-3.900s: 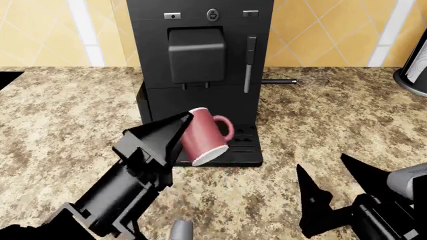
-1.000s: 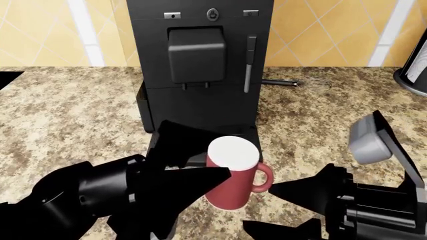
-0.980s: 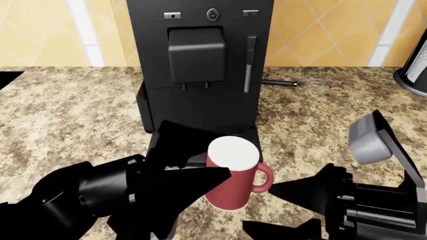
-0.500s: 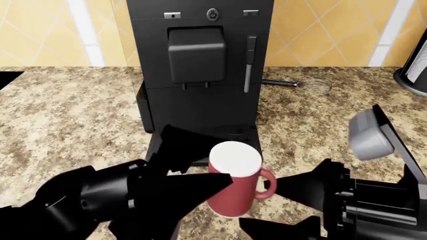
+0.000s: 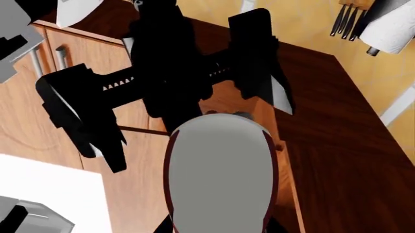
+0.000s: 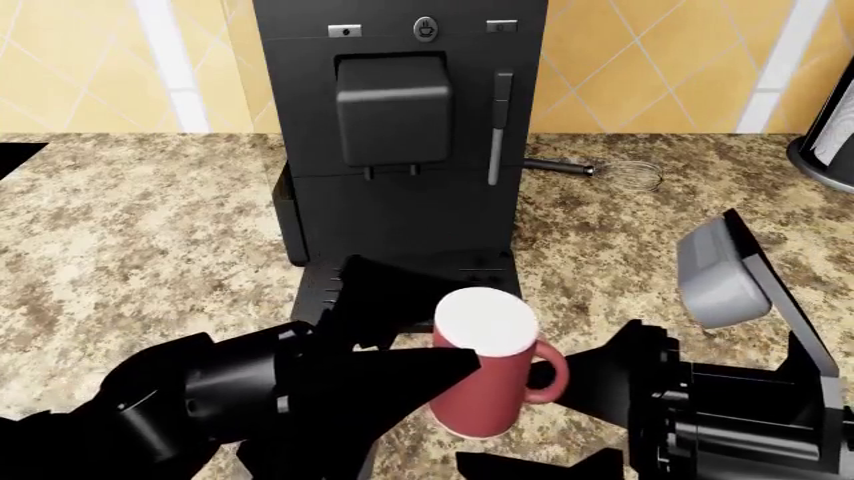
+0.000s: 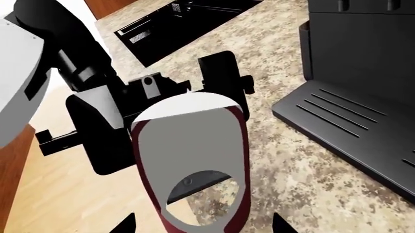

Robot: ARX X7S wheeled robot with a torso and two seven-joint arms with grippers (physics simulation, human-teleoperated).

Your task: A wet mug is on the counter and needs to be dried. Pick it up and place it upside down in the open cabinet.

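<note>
Small dark red cylindrical mug point(image 6: 483, 372) with white inside and loop handle hung above mottled beige-brown granite bench point(image 6: 147, 240), in front of black coffee machine point(image 6: 400, 130), white flat face up, between both my tools. My left tool point(image 6: 400, 345) gripped mug's body, fingers on opposite sides. My right tool point(image 6: 567, 415) stood open just beside handle, not touching as far as I could tell. Judged mug stiff, light, glazed and wet, so slippery; breakable if dropped. Best hold: across body, clear of handle.
</note>
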